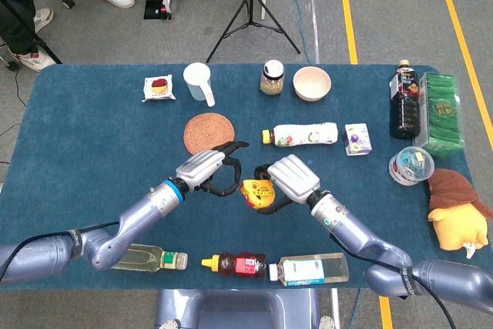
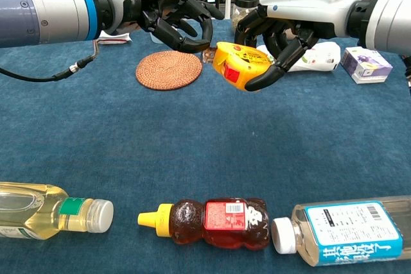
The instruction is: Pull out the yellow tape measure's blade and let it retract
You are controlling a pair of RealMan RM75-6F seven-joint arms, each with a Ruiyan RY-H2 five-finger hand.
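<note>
My right hand grips the yellow tape measure above the blue cloth, its red-marked face turned toward the chest camera. In the head view the tape measure shows just left of my right hand. My left hand hangs close on the other side with its fingers curled in. Its fingertips sit right at the case's left end. A short length of blade shows between the hands, and I cannot tell whether the fingertips pinch the blade's tip. My left hand also shows in the head view.
A round woven coaster lies behind my left hand. An oil bottle, a honey bear bottle and a clear bottle lie along the near edge. A white bottle, small box, bowl, jar and cup stand further back.
</note>
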